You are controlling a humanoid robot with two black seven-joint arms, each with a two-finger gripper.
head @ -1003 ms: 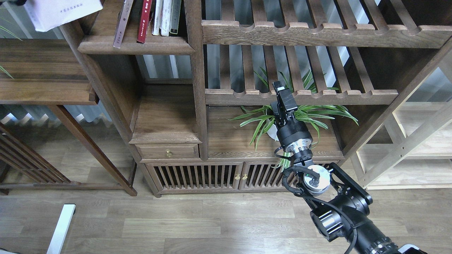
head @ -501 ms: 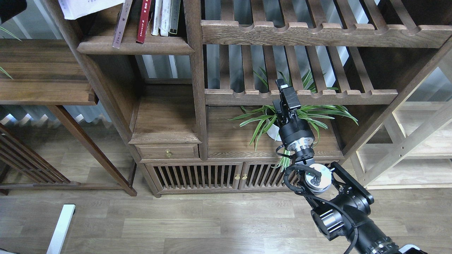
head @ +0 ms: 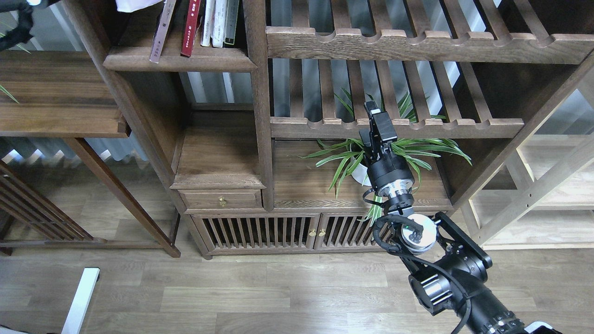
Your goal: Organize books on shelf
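The shelf (head: 178, 61) is a dark-brown board with a rounded front lip at the top left. Several books stand on it: a greyish book leaning (head: 162, 30), a dark maroon one (head: 190, 28), two white ones (head: 213, 23) and a dark one (head: 230, 23). A corner of the pale lavender-white book (head: 132, 4) shows at the top edge, above the shelf's left end. The bright red book is out of view. A black part of my left arm (head: 14, 25) shows at the top left; its gripper is out of view. My right gripper (head: 377, 118) is raised before the slatted rack, dark and narrow, holding nothing visible.
Slatted racks with notched rails (head: 417, 44) fill the upper right. A potted green plant (head: 371, 155) stands on the cabinet top just behind my right gripper. A small drawer (head: 222, 200) and slatted cabinet doors (head: 260, 232) lie below. A low dark table (head: 55, 97) is at left.
The pale book has moved up and to the right, now almost out of the top edge above the shelf. My right gripper has drifted slightly to the right.
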